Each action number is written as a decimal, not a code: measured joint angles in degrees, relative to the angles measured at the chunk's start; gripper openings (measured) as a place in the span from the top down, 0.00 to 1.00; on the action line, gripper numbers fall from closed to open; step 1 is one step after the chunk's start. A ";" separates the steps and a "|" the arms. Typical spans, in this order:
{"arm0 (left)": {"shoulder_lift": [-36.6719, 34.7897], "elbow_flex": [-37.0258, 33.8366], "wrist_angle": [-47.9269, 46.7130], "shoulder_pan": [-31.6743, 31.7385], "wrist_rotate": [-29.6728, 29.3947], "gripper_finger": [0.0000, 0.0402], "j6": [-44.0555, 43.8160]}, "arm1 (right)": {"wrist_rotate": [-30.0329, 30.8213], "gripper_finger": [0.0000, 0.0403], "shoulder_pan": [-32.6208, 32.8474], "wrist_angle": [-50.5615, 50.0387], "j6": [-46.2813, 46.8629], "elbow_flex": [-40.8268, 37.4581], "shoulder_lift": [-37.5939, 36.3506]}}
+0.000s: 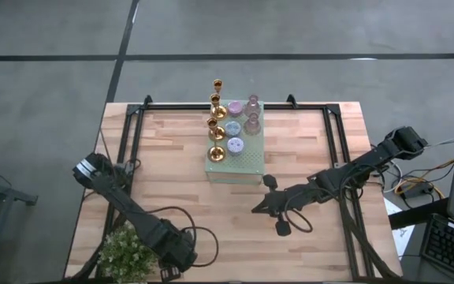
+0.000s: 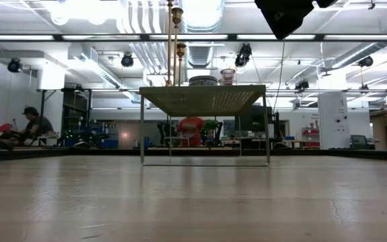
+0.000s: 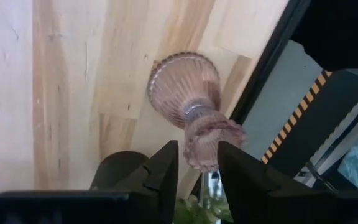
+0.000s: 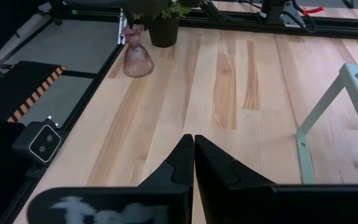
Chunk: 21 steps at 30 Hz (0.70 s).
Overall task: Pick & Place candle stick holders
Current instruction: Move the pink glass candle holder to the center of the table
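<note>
The left hand [image 3: 194,171] at the wooden table's [image 1: 306,150] near-left corner, beside the bushy green potted plant [image 1: 124,254], has its fingers around the top of a ribbed pink glass candle holder [image 3: 191,102] standing there; right hand [image 4: 193,163] hovers shut mid-table, empty

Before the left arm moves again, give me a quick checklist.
1. Pink glass candle holder upright on the table: ok.
2. Left gripper lined up at its top: ok.
3. Grip secure: cannot tell.
4. Clearance from potted plant right beside it: not ok, tight.
5. Right gripper shut, empty, well away: ok.
6. Gold candlesticks upright on the pale green rack: ok.
</note>
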 joint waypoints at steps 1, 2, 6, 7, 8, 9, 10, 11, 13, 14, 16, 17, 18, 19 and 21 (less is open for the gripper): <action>0.02 -0.27 -0.03 -0.02 0.27 0.72 -0.05 | 0.00 0.98 0.00 0.00 0.00 0.00 0.00; 0.05 -0.56 0.17 -0.08 0.47 0.73 -0.10 | 0.00 0.98 0.00 0.00 -0.01 0.00 0.00; 0.05 -0.91 0.95 -0.20 0.61 0.77 -0.10 | -0.02 0.98 0.00 0.00 -0.11 0.00 0.00; 0.05 -1.02 1.40 -0.20 0.53 0.78 -0.10 | 0.00 0.98 0.00 0.00 -0.11 0.00 0.00; 0.05 -1.17 2.15 -0.20 0.18 0.79 -0.07 | 0.00 0.98 0.00 0.00 -0.13 0.00 0.00; 0.05 -1.27 2.90 -0.22 -0.32 0.79 0.15 | 0.00 0.98 0.00 0.00 -0.13 0.00 0.00; 0.05 -1.37 3.62 -0.22 -1.21 0.79 0.74 | 0.00 0.98 0.00 0.00 -0.13 0.00 -0.01; 0.05 -1.59 4.34 -0.24 -1.52 0.79 1.28 | 0.00 0.98 0.00 0.00 -0.10 0.00 0.00; 0.06 -2.58 5.70 -0.26 -0.85 0.80 1.15 | 0.00 0.98 0.00 0.00 -0.07 0.00 0.00; 0.13 -3.19 6.12 -0.30 -0.19 0.80 1.06 | 0.00 0.98 0.00 0.00 -0.07 0.00 -0.01; 0.16 -3.96 6.36 -0.37 0.00 0.80 1.01 | 0.00 0.98 0.00 0.00 -0.09 0.00 0.00; 0.16 -4.23 6.63 -0.37 0.02 0.80 0.99 | 0.00 0.98 0.00 0.00 -0.13 0.00 0.00; 0.16 -4.55 7.15 -0.35 -0.14 0.80 0.96 | 0.00 0.98 0.00 0.00 -0.13 0.00 0.00; 0.16 -4.68 7.40 -0.35 -0.58 0.80 0.98 | 0.00 0.98 0.00 0.00 -0.13 0.00 -0.01; 0.16 -4.70 7.48 -0.25 -1.44 0.80 0.99 | 0.00 0.98 0.00 0.00 -0.13 0.00 -0.02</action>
